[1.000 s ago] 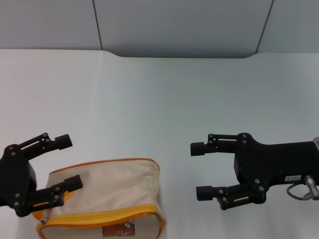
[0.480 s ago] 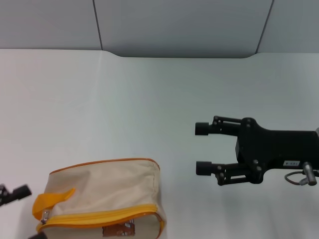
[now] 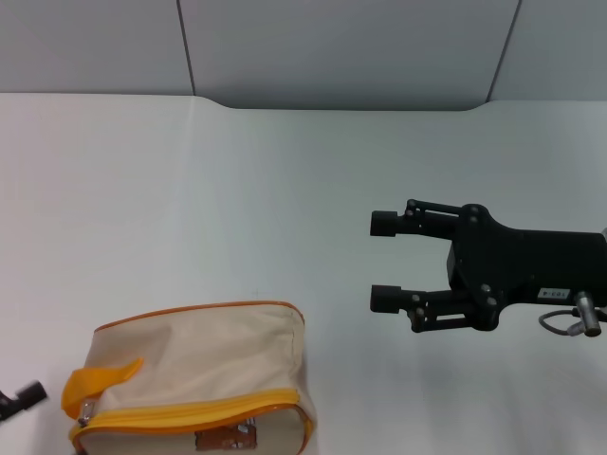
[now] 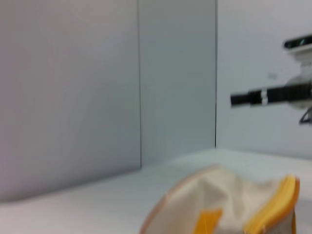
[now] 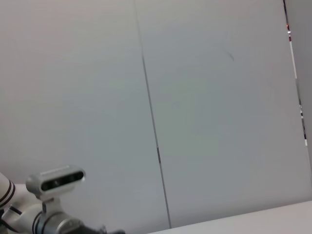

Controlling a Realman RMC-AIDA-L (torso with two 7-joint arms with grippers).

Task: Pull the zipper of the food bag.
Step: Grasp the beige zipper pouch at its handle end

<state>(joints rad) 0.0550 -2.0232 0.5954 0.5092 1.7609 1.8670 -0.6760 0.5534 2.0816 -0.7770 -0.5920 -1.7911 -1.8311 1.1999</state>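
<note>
The cream-beige food bag [image 3: 194, 365] lies on its side at the near left of the white table. Its orange-yellow zipper [image 3: 190, 409] runs along the near edge, with the silver pull tab [image 3: 85, 410] at its left end under the orange handle strap [image 3: 95, 383]. The brown bear picture [image 3: 226, 438] is at the bottom edge. Only a tip of my left gripper [image 3: 23, 399] shows, left of the bag and apart from it. My right gripper [image 3: 384, 261] is open and empty, well right of the bag. The left wrist view shows the bag [image 4: 219, 195] and zipper tape [image 4: 273, 209].
The white table [image 3: 285, 190] stretches back to a grey panelled wall [image 3: 332, 47]. The left wrist view shows my right gripper [image 4: 261, 96] far off above the bag. The right wrist view shows the wall, a strip of table and part of my left arm with its camera.
My left gripper has drawn back from the bag's left end, down and left, almost out of the head view. My right gripper has shifted slightly up and right. The bag has not moved.
</note>
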